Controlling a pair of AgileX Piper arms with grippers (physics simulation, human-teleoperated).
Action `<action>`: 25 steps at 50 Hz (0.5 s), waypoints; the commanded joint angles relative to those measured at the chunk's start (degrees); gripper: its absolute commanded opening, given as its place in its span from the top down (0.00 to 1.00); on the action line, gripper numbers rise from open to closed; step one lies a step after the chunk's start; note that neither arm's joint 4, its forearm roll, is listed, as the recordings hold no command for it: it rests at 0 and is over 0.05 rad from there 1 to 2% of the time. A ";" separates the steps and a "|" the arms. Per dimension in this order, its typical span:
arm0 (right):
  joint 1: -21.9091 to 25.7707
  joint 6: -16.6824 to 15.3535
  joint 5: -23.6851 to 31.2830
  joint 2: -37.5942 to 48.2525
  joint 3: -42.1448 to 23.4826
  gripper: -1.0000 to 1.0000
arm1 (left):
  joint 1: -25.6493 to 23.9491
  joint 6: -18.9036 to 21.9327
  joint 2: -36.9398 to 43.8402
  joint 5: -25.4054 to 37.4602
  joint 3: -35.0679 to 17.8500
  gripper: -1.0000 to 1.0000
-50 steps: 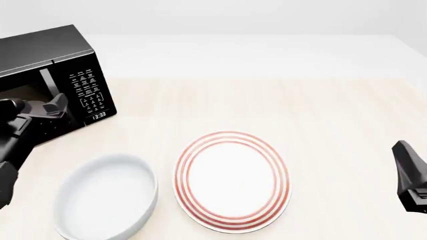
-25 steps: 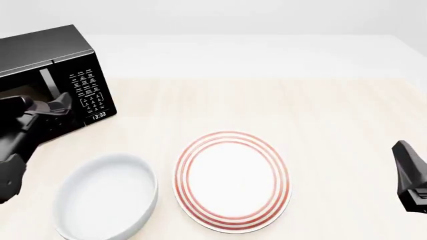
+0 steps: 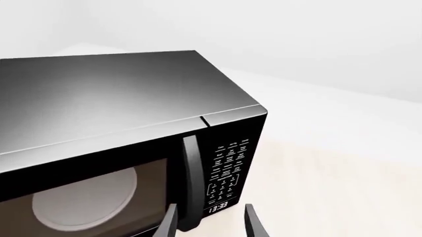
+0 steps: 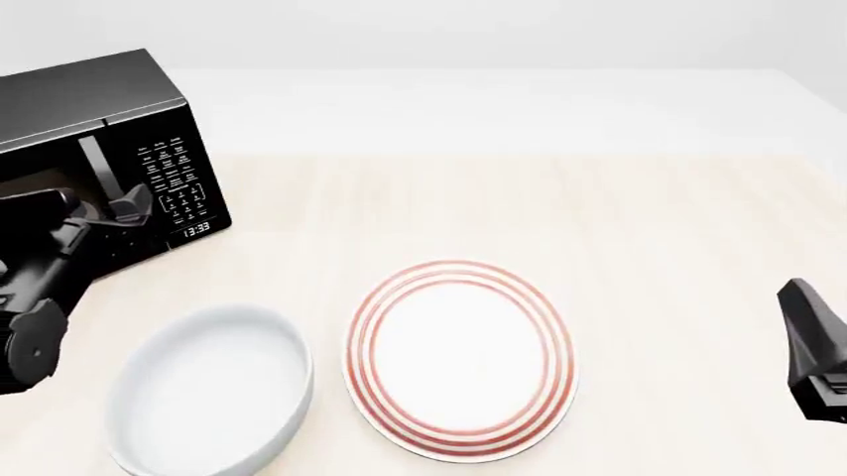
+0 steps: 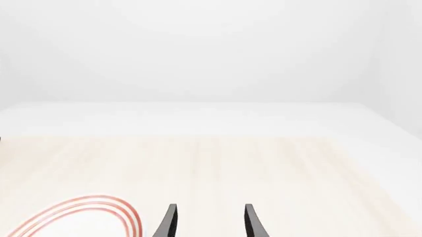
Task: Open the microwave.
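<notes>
While the door is plainly shut, we'd call this the approach step: lining up on the handle, no grab yet. Our microwave (image 4: pixel 113 159) sits at the far-left corner of the tabletop (image 4: pixel 556 208), turned a bit so its dark glass door and keypad (image 3: pixel 228 170) face toward the middle. Through the glass we can make out the white turntable (image 3: pixel 82 200).

Our left hand (image 3: pixel 209 223) is right up at the microwave's front. In the left wrist view its two fingers (image 3: pixel 170 224) are spread, nothing between them, and the vertical bar handle (image 3: pixel 191 182) runs down toward the gap; its lower end looks like it sits just beside the one finger rather than centered. So it's released, not gripping anything. From the front view we can't tell if it's touching the door or just short of it.

Our right hand (image 5: pixel 209 222) is parked well away from the microwave, over on the opposite side of the tabletop, fingers apart and idle, with bare wood ahead of it.

Nearer to us than the microwave there's a white bowl (image 4: pixel 212 392), and beside that a red-ringed plate (image 4: pixel 461 359). Neither matters for this job, but the bowl sits roughly where the door could swing.

Next move, as we see it: nudge the left hand so the handle lands squarely between the fingers, clamp on it, then pull out in an arc around the hinge side, not straight back.
</notes>
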 commanded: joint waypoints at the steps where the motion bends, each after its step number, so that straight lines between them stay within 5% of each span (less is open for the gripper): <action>1: -0.01 0.00 -0.01 0.01 0.00 0.00 | 0.68 -0.04 1.06 -0.43 -0.46 0.00; 25: 0.00 0.01 0.00 0.00 0.00 0.00 | 1.19 0.47 4.07 1.72 -4.49 0.00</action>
